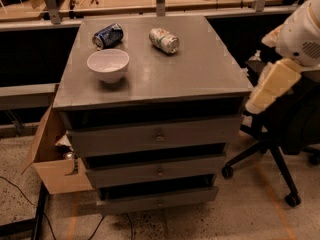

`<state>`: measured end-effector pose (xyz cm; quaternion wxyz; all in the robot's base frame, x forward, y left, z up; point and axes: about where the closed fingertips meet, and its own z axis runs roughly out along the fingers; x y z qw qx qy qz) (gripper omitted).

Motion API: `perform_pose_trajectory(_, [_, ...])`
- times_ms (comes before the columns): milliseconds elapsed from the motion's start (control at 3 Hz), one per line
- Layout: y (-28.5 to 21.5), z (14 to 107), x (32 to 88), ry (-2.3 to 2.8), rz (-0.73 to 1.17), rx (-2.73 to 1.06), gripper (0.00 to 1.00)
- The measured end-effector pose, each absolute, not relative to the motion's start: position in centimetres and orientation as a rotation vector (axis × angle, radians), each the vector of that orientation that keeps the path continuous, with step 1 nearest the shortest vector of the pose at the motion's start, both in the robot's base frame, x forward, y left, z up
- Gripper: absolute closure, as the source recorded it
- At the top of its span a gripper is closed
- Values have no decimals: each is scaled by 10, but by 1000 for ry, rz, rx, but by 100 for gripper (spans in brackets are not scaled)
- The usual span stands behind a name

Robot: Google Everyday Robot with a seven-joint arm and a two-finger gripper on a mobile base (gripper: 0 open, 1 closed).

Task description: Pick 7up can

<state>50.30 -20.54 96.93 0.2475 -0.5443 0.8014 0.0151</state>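
The 7up can [164, 40], pale silvery-white with green and reddish markings, lies on its side at the back middle of the grey cabinet top [200, 79]. My gripper [261, 97] hangs at the end of the white arm off the cabinet's right edge, well above the top. It is well to the right of the can and nearer to me, and it touches nothing on the cabinet.
A dark blue can [108, 36] lies on its side at the back left. A white bowl [108, 65] stands in front of it. The cabinet has three drawers [159, 138]. An open cardboard box [55, 164] sits at lower left, and an office chair [280, 149] at the right.
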Motion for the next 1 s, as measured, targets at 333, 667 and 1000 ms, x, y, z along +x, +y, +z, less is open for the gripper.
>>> perform_pose_trajectory(333, [-195,967,557,2091,136,-1297,0])
perform_pose_trajectory(667, [-188,956,590,2016,172,-1156,0])
perform_pose_trajectory(1000, [-184,948,637,1967,164,-1007,0])
